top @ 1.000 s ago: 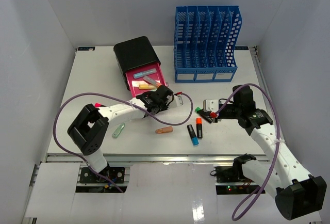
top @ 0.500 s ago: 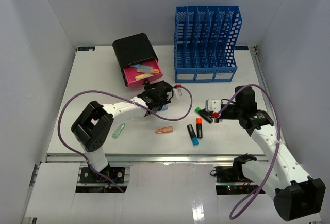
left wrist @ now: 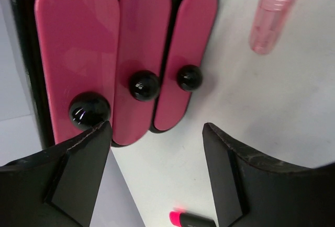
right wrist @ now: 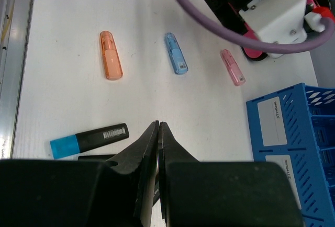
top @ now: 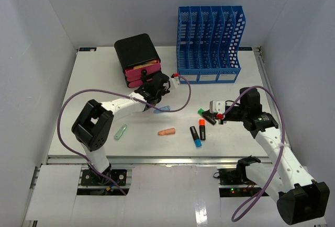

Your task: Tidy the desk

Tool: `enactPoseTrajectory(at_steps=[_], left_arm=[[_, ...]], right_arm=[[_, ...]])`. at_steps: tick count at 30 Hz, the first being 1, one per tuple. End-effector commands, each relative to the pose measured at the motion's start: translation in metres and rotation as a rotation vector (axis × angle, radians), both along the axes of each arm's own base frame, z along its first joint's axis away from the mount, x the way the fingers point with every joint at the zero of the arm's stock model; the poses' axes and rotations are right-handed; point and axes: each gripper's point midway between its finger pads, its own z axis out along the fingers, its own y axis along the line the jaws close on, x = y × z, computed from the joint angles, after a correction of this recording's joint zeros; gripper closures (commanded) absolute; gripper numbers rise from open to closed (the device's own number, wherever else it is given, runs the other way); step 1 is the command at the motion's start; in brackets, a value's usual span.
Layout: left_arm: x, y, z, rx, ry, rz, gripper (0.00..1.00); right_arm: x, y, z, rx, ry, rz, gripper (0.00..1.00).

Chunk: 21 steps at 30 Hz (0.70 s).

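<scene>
A: Step in hand?
B: Desk point(top: 94, 80) spans the frame. Drawers point(left wrist: 78, 44) shut; left tool point(left wrist: 155, 127) empty, jaws apart, facing the knobs point(left wrist: 144, 84). Markers point(top: 194, 135) loose mid-desk; right tool point(right wrist: 158, 125) pressed together, empty, above them
A: Next?
B: Probably grasp a marker, then stow it

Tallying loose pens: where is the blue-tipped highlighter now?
Top view: the blue-tipped highlighter lies on the desk near its front edge, just left of the orange-tipped highlighter and right of the orange capsule.
</scene>
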Motion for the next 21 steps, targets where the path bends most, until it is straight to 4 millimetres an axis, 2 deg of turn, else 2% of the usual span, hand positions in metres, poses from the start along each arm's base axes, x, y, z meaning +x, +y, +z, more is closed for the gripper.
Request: enactPoseTrajectory(at_steps=[1, 7, 11, 16, 21], left_arm=[[0.029, 0.008, 0.023, -0.077, -0.05, 0.044, 0.18], [0.042, -0.001, 0.034, -0.123, -0.063, 0.045, 0.12], [0.036, -0.01, 0.042, -0.239, -0.036, 0.058, 0.12], [0.004, -0.018, 0.059, -0.482, 0.007, 0.079, 0.08], [-0.034, -0.015, 0.075, -0.758, 0.048, 0.149, 0.07]], right_arm=[[-0.004, 0.001, 0.005, 0.03, -0.01, 0.019, 0.92], [-0.004, 0.0, 0.0, 0.027, 0.0, 0.015, 0.92], [-0.002, -0.001, 0.001, 0.026, -0.004, 0.009, 0.92], [-0.003, -0.002, 0.0, 0.026, -0.003, 0.007, 0.92], [-0.002, -0.002, -0.002, 0.028, 0.013, 0.003, 0.92]])
